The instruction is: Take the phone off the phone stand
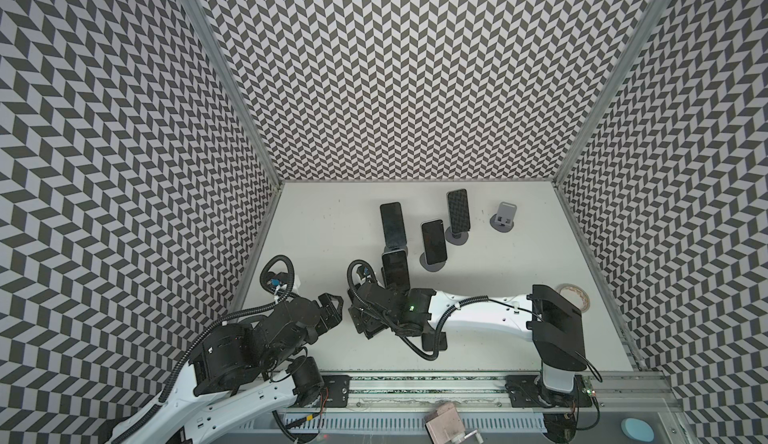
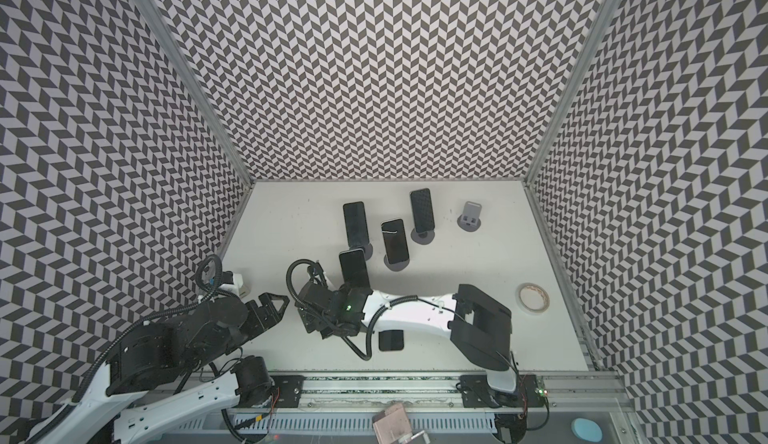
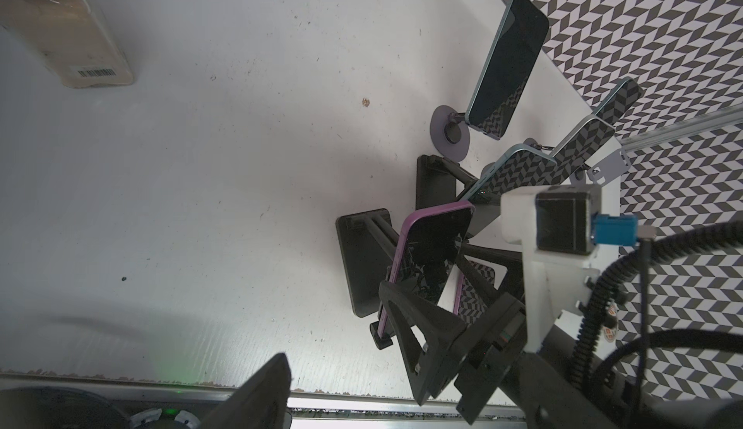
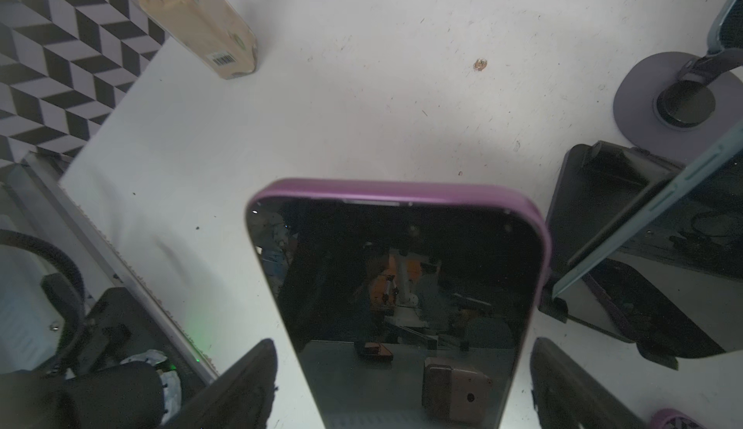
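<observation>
At white table [image 1: 324,221] middle, purple-rimmed, dark-screened phone [image 4: 398,278] is propped on black flat-plate stand [image 3: 362,262], straddled by spread right pincer [image 4: 404,342]. Side gaps are shown only by right wrist view; seated lower edge, by left wrist view.

Jaws apart on left end effector [image 1: 337,309] and right end effector [image 4: 404,344].

No legible text; barcode [image 3: 96,72] on beige container [image 3: 60,37] too blurred.

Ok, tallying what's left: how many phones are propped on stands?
5: the purple-edged phone between the fingers of the right pincer; the phone on another black stand beside it; farther back, the left phone, middle phone and right phone. A dark slab under the right arm may be a sixth, lying flat.
</observation>
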You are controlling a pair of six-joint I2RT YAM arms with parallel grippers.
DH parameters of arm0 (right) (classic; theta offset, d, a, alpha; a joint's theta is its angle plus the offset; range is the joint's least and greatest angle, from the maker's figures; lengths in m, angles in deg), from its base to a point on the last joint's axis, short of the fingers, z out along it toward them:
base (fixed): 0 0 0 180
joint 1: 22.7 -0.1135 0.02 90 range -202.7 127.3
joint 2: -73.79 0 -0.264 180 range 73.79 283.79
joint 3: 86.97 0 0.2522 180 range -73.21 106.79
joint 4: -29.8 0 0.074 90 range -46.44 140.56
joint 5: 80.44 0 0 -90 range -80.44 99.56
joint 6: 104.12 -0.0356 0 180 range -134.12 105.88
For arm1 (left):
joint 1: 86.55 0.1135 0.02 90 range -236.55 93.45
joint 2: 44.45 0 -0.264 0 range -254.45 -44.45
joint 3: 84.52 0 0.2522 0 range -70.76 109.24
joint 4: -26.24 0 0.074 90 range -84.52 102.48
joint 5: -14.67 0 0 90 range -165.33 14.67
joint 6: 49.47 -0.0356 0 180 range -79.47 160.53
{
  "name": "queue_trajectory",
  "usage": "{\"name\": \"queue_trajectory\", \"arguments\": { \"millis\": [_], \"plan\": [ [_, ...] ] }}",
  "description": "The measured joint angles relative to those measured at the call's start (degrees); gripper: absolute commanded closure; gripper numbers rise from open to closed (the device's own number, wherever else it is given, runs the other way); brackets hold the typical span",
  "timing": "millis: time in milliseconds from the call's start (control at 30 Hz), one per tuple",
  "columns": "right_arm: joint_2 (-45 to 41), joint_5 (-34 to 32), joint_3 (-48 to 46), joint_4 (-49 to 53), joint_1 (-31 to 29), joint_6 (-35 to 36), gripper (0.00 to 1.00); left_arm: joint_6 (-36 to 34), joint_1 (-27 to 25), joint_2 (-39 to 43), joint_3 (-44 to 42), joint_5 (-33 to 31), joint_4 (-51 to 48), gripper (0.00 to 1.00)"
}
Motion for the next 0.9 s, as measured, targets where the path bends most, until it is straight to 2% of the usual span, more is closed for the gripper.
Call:
{"name": "queue_trajectory", "arguments": {
  "millis": [500, 900],
  "plan": [
    [2.1, -0.3, 2.2, 0.6, 0.0, 1.3, 0.14, 1.3, 0.0, 0.2, 0.0, -1.6, 0.0, 0.10],
    [4.2, -0.4, 4.3, 2.4, 0.0, 2.3, 0.26, 1.5, 0.0, 0.2, 0.0, -2.8, 0.0, 0.10]
  ]
}}
